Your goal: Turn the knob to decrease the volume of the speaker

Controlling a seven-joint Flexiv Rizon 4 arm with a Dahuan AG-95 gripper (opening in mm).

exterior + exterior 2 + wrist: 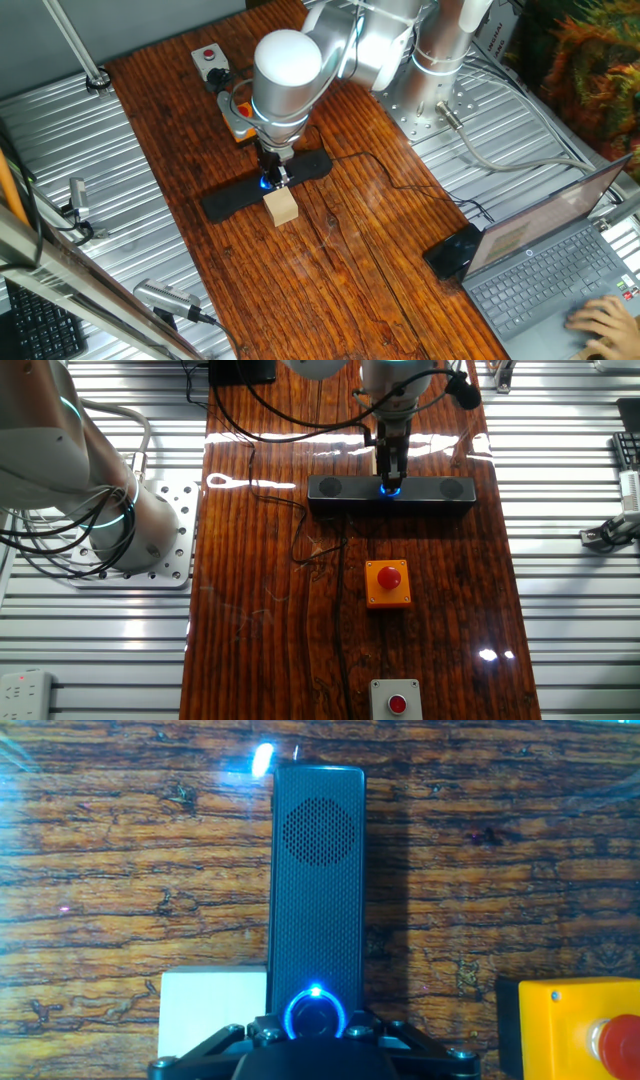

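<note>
Hand view cuts off a lot: the speaker [318,870] runs out the bottom edge, so only one half shows, and the orange button box [570,1025] is clipped at the corner. The gripper [275,176] hides the knob [316,1016] in one fixed view, only a blue glow peeks out. Can't tell if the fingertips touch it.

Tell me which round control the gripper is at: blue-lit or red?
The blue-lit knob at the speaker's centre. The gripper is right over it; both red buttons sit apart.
</note>
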